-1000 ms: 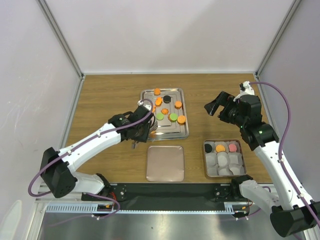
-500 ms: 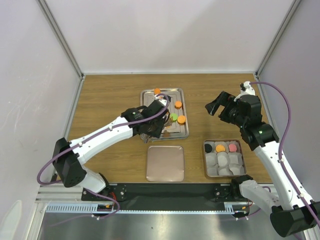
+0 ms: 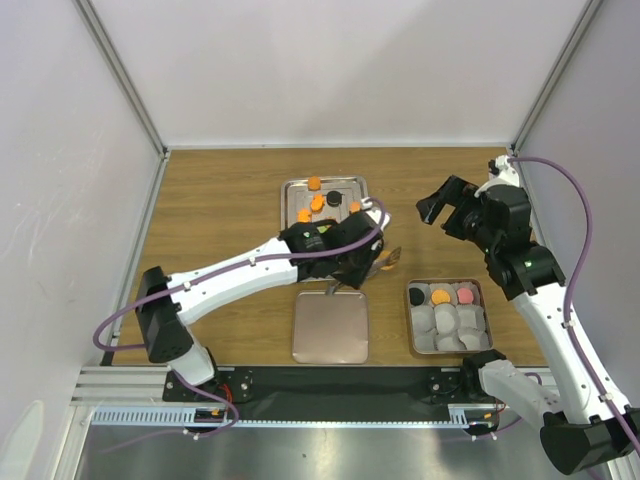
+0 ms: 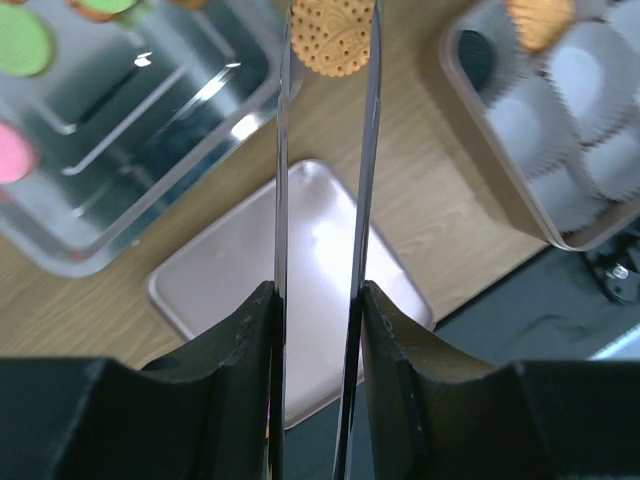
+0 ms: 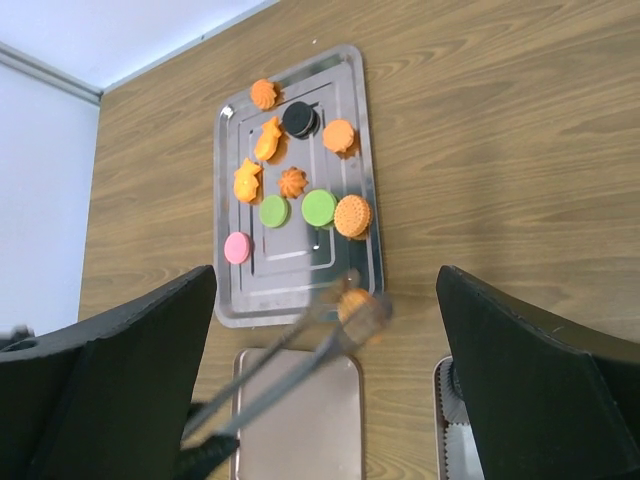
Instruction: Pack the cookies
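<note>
- One orange cookie (image 4: 335, 38) is clamped between the long thin fingers of the left gripper (image 3: 386, 260). It hangs over bare wood between the steel tray (image 3: 286, 200) and the square box (image 3: 409, 325).
- Loose cookies (image 5: 319, 207) lie on the tray's far half.
- Three cookies, black, orange and pink, fill the box's far row; pale paper cups (image 3: 447, 322) line the rest.
- Just left of the box, apart from it, lies a flat square plate (image 3: 331, 327).
- Right gripper (image 3: 440, 203) hovers beyond the box near the right wall, jaws wide apart.
- Open table (image 3: 220, 200) lies left of the tray.
</note>
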Robot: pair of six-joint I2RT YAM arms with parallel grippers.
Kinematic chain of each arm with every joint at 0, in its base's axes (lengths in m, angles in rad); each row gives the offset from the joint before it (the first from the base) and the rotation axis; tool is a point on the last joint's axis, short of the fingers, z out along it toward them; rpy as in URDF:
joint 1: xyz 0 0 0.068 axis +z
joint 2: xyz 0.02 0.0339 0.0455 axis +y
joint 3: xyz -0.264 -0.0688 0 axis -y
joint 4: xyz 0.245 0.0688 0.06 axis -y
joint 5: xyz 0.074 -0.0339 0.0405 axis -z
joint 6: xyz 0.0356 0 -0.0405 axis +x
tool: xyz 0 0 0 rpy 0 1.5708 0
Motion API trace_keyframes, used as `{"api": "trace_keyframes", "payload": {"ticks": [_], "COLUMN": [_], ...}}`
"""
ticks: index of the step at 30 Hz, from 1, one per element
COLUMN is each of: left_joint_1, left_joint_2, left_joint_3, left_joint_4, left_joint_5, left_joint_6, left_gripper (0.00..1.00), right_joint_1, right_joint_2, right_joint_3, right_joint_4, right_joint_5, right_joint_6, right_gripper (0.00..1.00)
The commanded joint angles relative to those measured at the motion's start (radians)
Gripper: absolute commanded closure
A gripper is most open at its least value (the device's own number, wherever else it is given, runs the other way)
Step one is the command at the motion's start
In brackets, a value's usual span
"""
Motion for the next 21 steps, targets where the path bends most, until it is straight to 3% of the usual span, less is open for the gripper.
{"api": "trace_keyframes", "payload": {"ticks": [1, 21], "left_joint_1": [-0.063, -0.249], "left_joint_2": [0.026, 0.104], "left_joint_3": [0.081, 0.135], "left_joint_4": [0.030, 0.047], "left_joint_5": [0.026, 0.047], "left_joint_6": [-0.012, -0.037], "left_gripper": [0.60, 0.60], "right_joint_1": [-0.014, -0.031], "right_joint_2": [-0.022, -0.042], "right_joint_3": [0.055, 0.057], "right_joint_4": [-0.017, -0.046], "right_joint_5": [0.043, 0.049], "right_joint_6": [-0.026, -0.019], "right_gripper": [0.00, 0.00]}}
